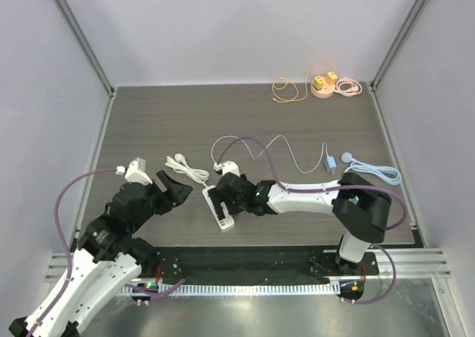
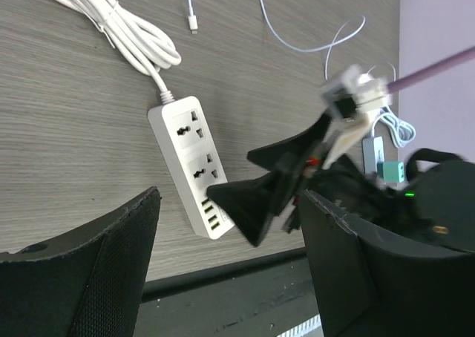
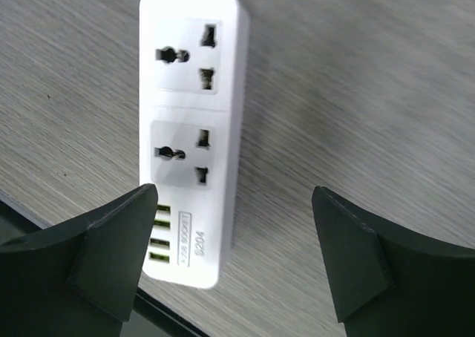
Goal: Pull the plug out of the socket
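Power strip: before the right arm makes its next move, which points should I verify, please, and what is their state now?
1. A plug to pull from the power strip: not ok, both sockets look empty.
2. Jaws of the right gripper open: ok, wide and holding nothing.
3. Strip centred between its fingers: not ok, the strip lies toward one finger.
4. The left gripper open and away from the strip: ok.
5. Strip flat on the table: ok.
6. The cord free of both grippers: ok, bundled beyond the strip.
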